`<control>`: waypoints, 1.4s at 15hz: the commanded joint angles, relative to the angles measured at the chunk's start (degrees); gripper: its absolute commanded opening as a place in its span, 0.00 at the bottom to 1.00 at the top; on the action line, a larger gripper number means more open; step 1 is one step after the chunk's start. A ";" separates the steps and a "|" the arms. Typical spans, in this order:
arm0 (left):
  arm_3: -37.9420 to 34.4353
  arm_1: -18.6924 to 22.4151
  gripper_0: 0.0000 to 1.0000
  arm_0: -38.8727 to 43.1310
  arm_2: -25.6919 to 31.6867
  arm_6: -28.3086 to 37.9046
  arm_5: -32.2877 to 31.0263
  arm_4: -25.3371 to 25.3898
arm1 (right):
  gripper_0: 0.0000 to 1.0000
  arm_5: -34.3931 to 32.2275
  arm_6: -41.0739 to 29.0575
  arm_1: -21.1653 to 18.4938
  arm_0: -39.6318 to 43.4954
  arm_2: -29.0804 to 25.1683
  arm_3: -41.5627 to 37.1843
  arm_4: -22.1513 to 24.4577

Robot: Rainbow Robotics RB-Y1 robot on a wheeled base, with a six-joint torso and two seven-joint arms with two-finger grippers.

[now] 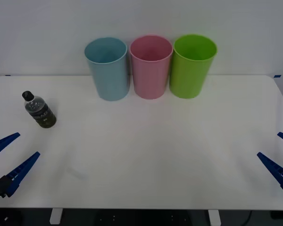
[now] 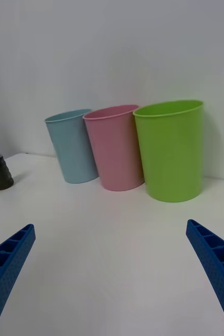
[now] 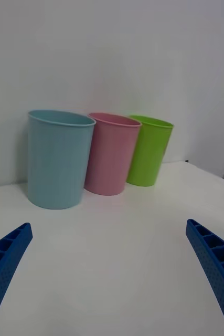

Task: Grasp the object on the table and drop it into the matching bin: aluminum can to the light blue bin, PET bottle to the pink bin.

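The left claw (image 1: 14, 150) hangs over the near left corner of the bench (image 1: 146, 155), its two blue ribbed fingers (image 1: 22, 169) spread wide apart with nothing between them; from its own wrist camera those fingers (image 3: 7, 257) sit at the two lower corners with bare white bench between. The right claw (image 1: 279, 153) waits at the near right edge of the bench, likewise spread open and holding nothing, its fingers (image 2: 216, 262) far apart in its wrist view. Just beyond the left claw, near the left edge of the bench, the PET bottle (image 1: 39, 111) stands with its black cap uppermost, clear of both claws and well apart from the bins. At the far side of the bench, against the white wall, three tall bins stand upright in a tight row, side by side: the light blue bin (image 1: 107, 68) on the left, the pink bin (image 1: 151, 67) in the middle and a lime green bin (image 1: 192, 66) on the right. Whether neighbouring bins actually touch cannot be told.
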 commanded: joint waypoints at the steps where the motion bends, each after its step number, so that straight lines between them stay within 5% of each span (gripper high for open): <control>1: 0.06 0.00 1.00 0.75 0.38 -0.26 0.80 0.39 | 1.00 0.00 0.00 0.00 0.00 0.00 0.00 0.00; 21: 0.33 -0.09 1.00 7.60 -4.10 -2.64 29.36 2.23 | 1.00 0.00 0.00 0.00 0.00 0.00 0.00 0.00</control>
